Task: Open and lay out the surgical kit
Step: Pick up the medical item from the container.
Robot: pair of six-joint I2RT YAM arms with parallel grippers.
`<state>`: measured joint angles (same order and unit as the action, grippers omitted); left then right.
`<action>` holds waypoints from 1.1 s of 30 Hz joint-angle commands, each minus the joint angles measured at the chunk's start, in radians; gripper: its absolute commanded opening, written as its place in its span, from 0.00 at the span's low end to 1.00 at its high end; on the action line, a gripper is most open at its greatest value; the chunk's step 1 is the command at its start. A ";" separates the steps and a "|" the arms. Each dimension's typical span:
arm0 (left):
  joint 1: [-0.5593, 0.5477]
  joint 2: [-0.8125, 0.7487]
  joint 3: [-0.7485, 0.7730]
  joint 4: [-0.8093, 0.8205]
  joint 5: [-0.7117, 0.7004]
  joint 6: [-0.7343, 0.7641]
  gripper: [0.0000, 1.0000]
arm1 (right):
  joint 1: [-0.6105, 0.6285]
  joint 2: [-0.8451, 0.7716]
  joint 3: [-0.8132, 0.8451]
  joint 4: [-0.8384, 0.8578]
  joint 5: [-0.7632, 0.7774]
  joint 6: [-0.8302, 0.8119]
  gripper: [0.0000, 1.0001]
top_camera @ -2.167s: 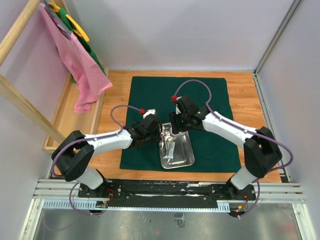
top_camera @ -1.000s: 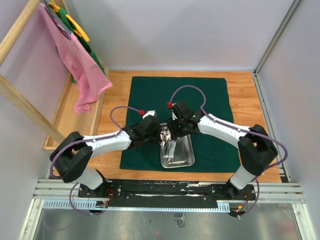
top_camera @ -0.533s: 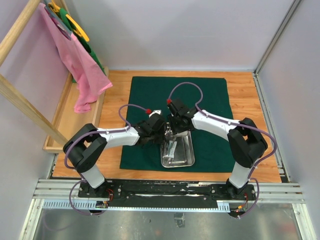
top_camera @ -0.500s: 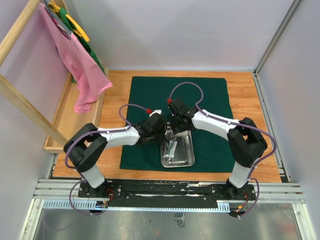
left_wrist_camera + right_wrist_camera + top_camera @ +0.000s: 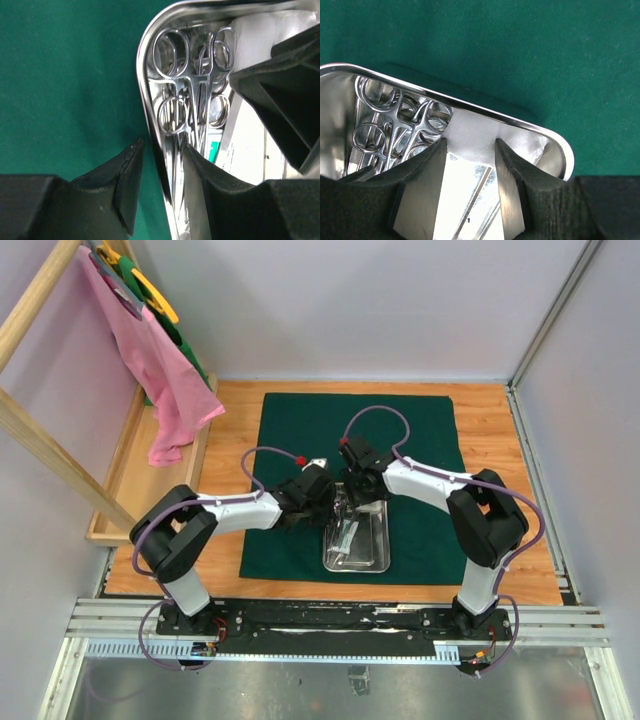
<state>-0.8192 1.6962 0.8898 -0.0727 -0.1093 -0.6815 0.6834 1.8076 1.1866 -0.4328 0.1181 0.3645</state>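
The dark green cloth [image 5: 300, 430] lies spread flat, with the steel tray [image 5: 386, 550] on its near half. My left gripper [image 5: 322, 502] [image 5: 160, 145] is open and straddles the tray's left rim [image 5: 145, 95]. One finger is outside over the cloth and the other inside, and neither touches the rim. Ring-handled forceps [image 5: 195, 85] [image 5: 395, 120] lie along that side. My right gripper [image 5: 350, 492] [image 5: 470, 142] reaches into the tray's far end and is open over the white gauze wad [image 5: 475, 132]. A white packet [image 5: 245, 145] lies in the tray beside the forceps.
A pink cloth [image 5: 165, 380] hangs from a wooden rack at the left, above a wooden side tray [image 5: 150, 480]. Bare wood tabletop [image 5: 490, 440] borders the green cloth. Grey walls close in the back and right.
Both grippers are still at the tray's far end. The right jaws have narrowed over the gauze wad. The left jaws keep the same width.
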 commanded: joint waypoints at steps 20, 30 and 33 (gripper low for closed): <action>0.002 -0.163 -0.107 -0.024 -0.027 -0.024 0.44 | -0.019 0.077 -0.013 -0.032 0.086 -0.012 0.13; 0.002 -0.206 -0.112 -0.050 -0.049 -0.023 0.44 | -0.019 -0.130 0.023 -0.083 0.045 -0.073 0.01; 0.002 -0.219 -0.114 -0.054 -0.052 -0.025 0.44 | -0.019 -0.207 0.048 -0.106 0.022 -0.087 0.01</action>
<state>-0.8192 1.5124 0.7868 -0.1116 -0.1383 -0.7044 0.6785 1.7100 1.1957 -0.4850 0.1661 0.3130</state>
